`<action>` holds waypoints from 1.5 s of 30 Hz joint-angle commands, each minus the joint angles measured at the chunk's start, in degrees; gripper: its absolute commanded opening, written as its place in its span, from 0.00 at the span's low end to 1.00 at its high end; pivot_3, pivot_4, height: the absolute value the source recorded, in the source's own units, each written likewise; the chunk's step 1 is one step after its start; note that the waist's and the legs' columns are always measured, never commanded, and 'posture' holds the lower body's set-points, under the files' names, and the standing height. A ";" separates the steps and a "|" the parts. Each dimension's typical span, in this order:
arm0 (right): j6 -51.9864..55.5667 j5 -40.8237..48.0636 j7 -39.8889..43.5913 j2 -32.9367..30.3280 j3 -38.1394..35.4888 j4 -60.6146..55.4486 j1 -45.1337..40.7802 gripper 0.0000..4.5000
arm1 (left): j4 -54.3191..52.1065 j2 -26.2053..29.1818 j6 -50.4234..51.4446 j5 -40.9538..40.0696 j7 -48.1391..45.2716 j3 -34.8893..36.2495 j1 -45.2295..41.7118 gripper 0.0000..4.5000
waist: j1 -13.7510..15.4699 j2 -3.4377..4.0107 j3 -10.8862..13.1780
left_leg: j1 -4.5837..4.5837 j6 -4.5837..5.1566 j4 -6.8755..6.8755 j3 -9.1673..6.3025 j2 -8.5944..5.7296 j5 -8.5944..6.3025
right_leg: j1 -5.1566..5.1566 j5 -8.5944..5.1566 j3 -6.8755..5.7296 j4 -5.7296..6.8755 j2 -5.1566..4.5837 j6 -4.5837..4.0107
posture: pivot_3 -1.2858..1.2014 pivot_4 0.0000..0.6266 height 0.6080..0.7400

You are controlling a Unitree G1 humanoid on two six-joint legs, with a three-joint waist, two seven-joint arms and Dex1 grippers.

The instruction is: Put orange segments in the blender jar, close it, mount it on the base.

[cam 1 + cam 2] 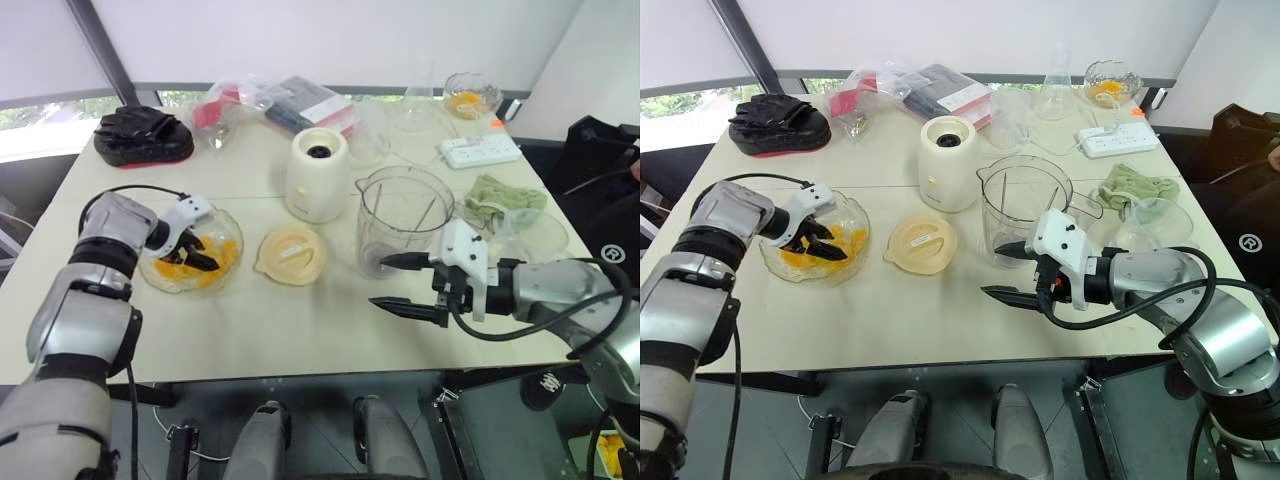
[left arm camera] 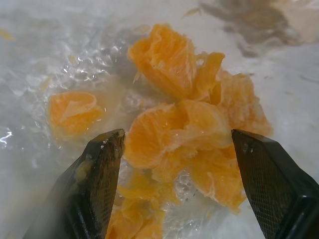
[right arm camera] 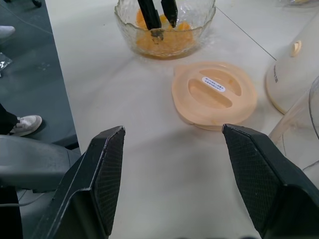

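Several orange segments (image 2: 174, 129) lie in a scalloped glass bowl (image 1: 232, 228) at the table's left. My left gripper (image 1: 198, 253) reaches down into the bowl, open, with a finger on each side of a clump of segments and nothing gripped. The empty clear blender jar (image 1: 403, 215) stands right of centre without its lid. The cream-white base (image 1: 317, 175) stands just behind and left of the jar. My right gripper (image 1: 377, 282) hovers open and empty above the table, in front of the jar. A pale orange lid (image 3: 214, 93) lies flat between bowl and jar.
At the back are a black bundle (image 1: 143, 135), plastic bags (image 1: 270, 100), a white power strip (image 1: 480, 151) and a small glass bowl (image 1: 470, 95) with orange pieces. A green cloth (image 1: 505, 195) and a clear bowl (image 1: 535, 232) sit to the right of the jar.
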 commanded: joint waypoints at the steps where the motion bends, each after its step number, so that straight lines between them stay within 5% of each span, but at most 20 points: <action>1: -0.88 0.07 -0.24 0.00 -0.93 -2.06 -0.38 0.73 | 0.34 0.22 0.21 0.26 0.58 1.11 0.19 0.79 | -0.02 0.00 0.00 | 0.00 0.00 0.00 0.00 0.00 0.00 | 0.00 0.00 0.00 0.00 0.00 0.00 | 0.52 0.24 1.00; 20: -1.15 -0.03 -0.76 0.11 -1.08 -2.48 0.30 0.73 | 0.11 -1.42 0.64 0.61 1.72 0.74 1.45 0.79 | 0.08 0.00 0.00 | 0.01 0.00 0.01 0.00 0.00 0.00 | 0.00 0.00 0.00 0.02 0.00 0.00 | 0.52 0.24 1.00; 24: -1.38 -0.32 -0.84 0.22 -0.94 -2.22 0.23 0.73 | 0.32 -2.00 0.05 0.71 3.17 0.84 1.23 0.50 | 0.10 0.00 0.00 | 0.01 0.00 0.04 0.00 0.00 0.00 | 0.00 0.00 0.00 0.03 0.00 0.00 | 0.52 0.24 1.00; 35: -2.09 -1.10 -0.86 0.36 -0.69 -1.97 0.68 0.73 | 1.59 -2.96 -0.12 0.50 4.69 1.25 0.02 0.50 | 0.11 0.00 0.00 | 0.03 0.00 0.06 0.00 0.00 0.00 | 0.00 0.00 0.00 0.10 0.00 0.00 | 0.52 0.24 1.00; 38: -2.59 -1.51 -0.74 0.42 -0.67 -1.60 0.79 0.73 | 1.61 -3.07 -0.08 0.49 4.74 1.24 0.01 0.33 | 0.10 0.00 0.00 | 0.03 0.00 0.07 0.00 0.00 0.00 | 0.00 0.00 0.00 0.10 0.00 0.00 | 0.52 0.24 1.00; 41: -2.88 -1.64 -0.68 0.47 -0.66 -1.50 0.96 0.73 | 1.46 -3.02 -0.10 0.65 4.72 1.06 0.15 0.02 | 0.10 0.00 0.00 | 0.03 0.00 0.07 0.00 0.00 0.00 | 0.00 0.00 0.00 0.10 0.00 0.00 | 0.52 0.24 1.00; 45: -2.91 -1.74 -0.86 0.76 -0.41 -1.64 1.06 0.73 | 1.41 -2.82 -0.17 0.71 4.86 1.09 0.44 0.02 | 0.08 0.00 0.00 | 0.03 0.00 0.07 0.00 0.00 0.00 | 0.00 0.00 0.00 0.10 0.00 0.00 | 0.52 0.24 1.00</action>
